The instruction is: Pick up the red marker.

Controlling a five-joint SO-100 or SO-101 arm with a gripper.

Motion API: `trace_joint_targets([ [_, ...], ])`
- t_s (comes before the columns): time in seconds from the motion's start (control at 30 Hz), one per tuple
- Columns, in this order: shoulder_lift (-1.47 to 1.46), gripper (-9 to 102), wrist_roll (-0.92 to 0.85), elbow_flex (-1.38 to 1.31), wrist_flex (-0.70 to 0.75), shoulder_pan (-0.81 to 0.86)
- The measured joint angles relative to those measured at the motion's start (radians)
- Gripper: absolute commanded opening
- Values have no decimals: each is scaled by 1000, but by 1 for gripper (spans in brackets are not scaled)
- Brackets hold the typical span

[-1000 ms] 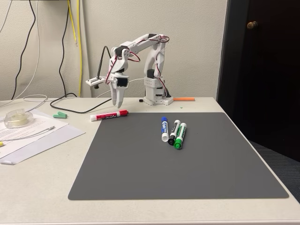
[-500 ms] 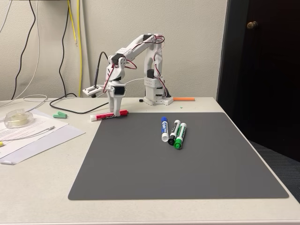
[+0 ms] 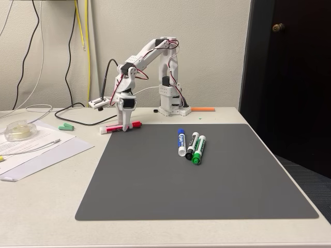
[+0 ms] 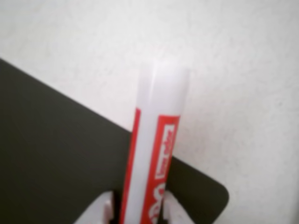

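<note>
The red marker [image 3: 111, 128] lies across the far left corner of the grey mat [image 3: 207, 181], red cap to the right in the fixed view. My gripper [image 3: 125, 127] points straight down over its middle, fingers reaching the mat on both sides of it. The wrist view shows the red marker [image 4: 156, 140] running up from between my two fingertips [image 4: 140, 212], white end farthest away. A thin dark gap remains beside the left fingertip [image 4: 106, 210], so the gripper is open around the marker, which still rests on the mat.
Blue [image 3: 181, 141], black [image 3: 192, 144] and green [image 3: 198, 149] markers lie side by side on the mat. A thin orange stick [image 3: 203, 109] lies by the arm's base. Papers [image 3: 36, 147], a tape roll [image 3: 19, 130] and cables occupy the table's left side.
The gripper has swung slightly left and dropped from above the table down onto the red marker, its fingers now straddling it. The marker has not moved.
</note>
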Motion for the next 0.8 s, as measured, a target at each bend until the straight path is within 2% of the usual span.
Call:
trace_joint_targets([
  [0.13,0,13,0,0,0,0],
  [0.3,0,6,0,0,11,0],
  [0.8,5,2,20,0,18,-2],
])
